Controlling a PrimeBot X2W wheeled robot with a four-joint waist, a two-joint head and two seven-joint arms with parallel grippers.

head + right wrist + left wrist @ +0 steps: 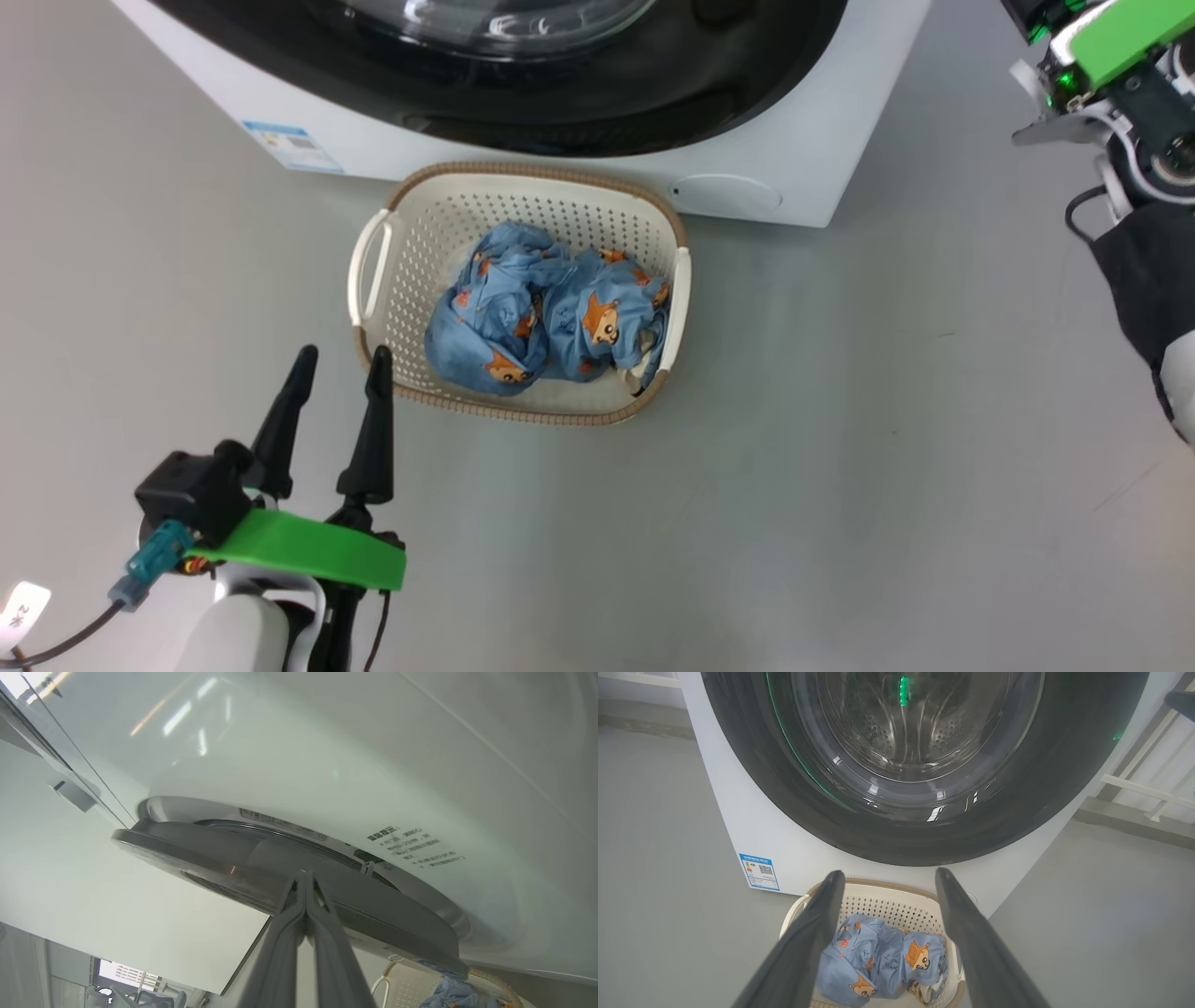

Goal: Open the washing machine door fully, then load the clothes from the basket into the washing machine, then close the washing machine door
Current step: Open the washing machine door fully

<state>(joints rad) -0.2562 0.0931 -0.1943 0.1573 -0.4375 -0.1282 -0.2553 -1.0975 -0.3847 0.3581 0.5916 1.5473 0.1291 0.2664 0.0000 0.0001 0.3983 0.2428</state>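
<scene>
Door (210,854) at right fingers (280,952) (maybe touching)

Bright even light w/ soft shadows, glare streaks on door (934,812), wrist views bent at edges.

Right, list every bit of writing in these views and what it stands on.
"温馨提示:", seemingly: heading printed on the big white boxy washing machine front; smaller lines beneath are blurred.
Small blue label at its lower corner: QR code, text too small to read.
White tag on a cable, head view's lower left: unreadable.
</scene>
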